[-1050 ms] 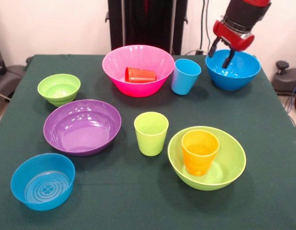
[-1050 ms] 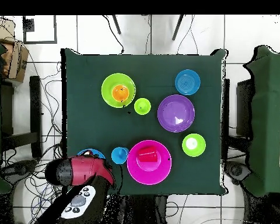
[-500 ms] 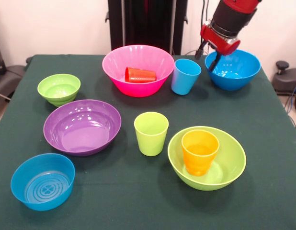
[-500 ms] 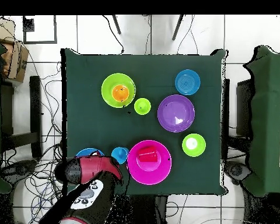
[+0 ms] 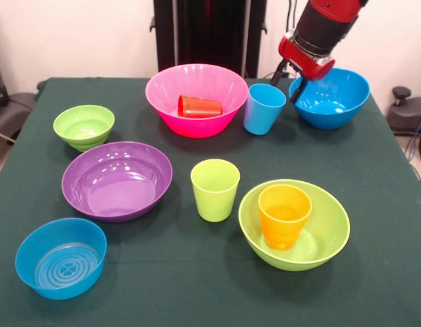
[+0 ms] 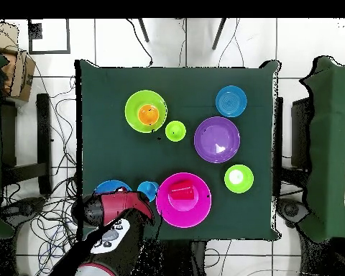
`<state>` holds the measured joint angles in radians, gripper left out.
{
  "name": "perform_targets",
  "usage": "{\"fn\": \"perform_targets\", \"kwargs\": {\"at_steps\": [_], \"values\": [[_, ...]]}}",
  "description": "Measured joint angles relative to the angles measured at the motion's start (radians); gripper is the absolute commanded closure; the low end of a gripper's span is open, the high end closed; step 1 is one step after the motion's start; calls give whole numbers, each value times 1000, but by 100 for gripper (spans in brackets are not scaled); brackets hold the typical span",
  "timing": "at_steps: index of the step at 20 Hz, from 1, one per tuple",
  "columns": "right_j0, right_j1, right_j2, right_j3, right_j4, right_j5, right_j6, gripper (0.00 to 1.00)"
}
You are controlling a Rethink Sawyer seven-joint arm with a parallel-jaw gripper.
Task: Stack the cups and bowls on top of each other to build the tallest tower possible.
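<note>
Green-clothed counter [image 5: 374,272] w/ ten plastic pieces, seen from the front; robot arm enters at top right.

Progress: barely begun. Only one real stack so far: orange cup [image 5: 284,216] standing upright inside the large lime green bowl [image 5: 330,235], at front right. A red cup [image 5: 200,106] lies on its side inside the large pink bowl [image 5: 195,92] at back centre; that looks more like a tipped piece than a stacked one.

Everything else sits loose & apart:
- light blue cup [image 5: 263,107], upright, just beside the pink bowl
- lime green cup [image 5: 214,189], upright, mid-counter
- large purple bowl [image 5: 117,180], left of centre
- small lime green bowl [image 5: 84,126], back left
- small blue bowl [image 5: 60,257] w/ ringed base, front left
- large blue bowl [image 5: 336,102], back right

Gripper [image 5: 289,78]: two dark fingers spread apart, holding nothing. It hovers at the blue bowl's near-left rim, between that bowl & the light blue cup; can't tell if a finger touches the rim.

Left to do, by my read: nearly all of it. Eight pieces not yet in the tower; the blue bowl seems the likely next pick.
</note>
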<state>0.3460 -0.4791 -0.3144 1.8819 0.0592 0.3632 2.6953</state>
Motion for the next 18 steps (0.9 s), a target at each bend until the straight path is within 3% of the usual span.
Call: {"fn": "perform_targets", "kwargs": {"at_steps": [18], "values": [[0, -3, 1, 0, -32, 0, 0, 0]]}}
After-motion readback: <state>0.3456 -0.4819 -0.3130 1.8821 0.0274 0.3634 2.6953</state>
